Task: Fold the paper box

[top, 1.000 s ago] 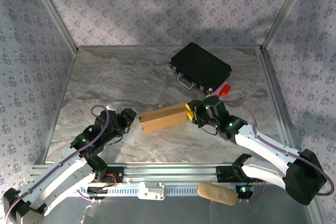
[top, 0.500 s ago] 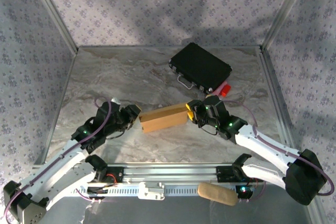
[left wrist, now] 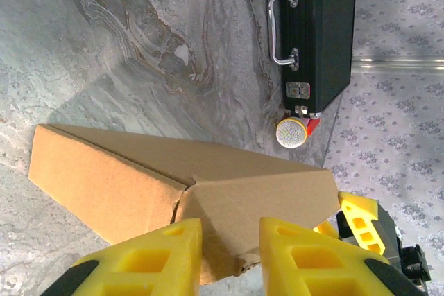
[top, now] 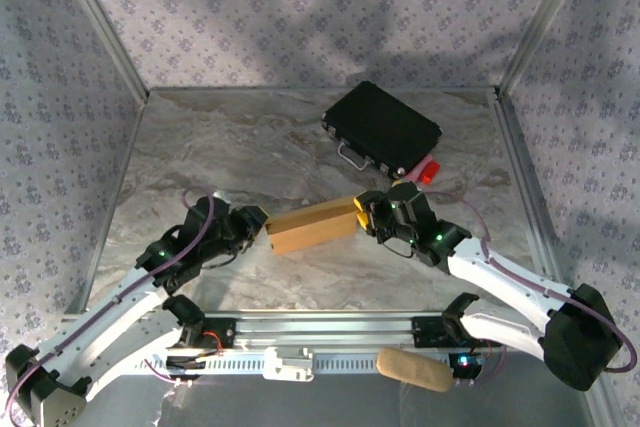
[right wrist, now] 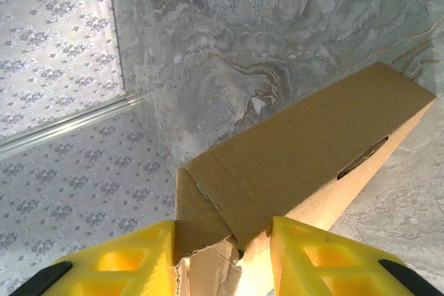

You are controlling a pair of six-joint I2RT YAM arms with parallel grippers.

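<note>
two hands: one at each end of the paper box [top: 311, 226]
left hand [left wrist: 231, 228]: narrow, astride its end, grip unclear
right hand [right wrist: 223, 230]: holding the other end

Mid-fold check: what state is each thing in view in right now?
paper box: folded into a long shape, one end flap loose.
black case: closed, lying flat.
left gripper: jaws astride one end of the paper box, contact unclear.
right gripper: shut on the other end of the paper box.
</note>
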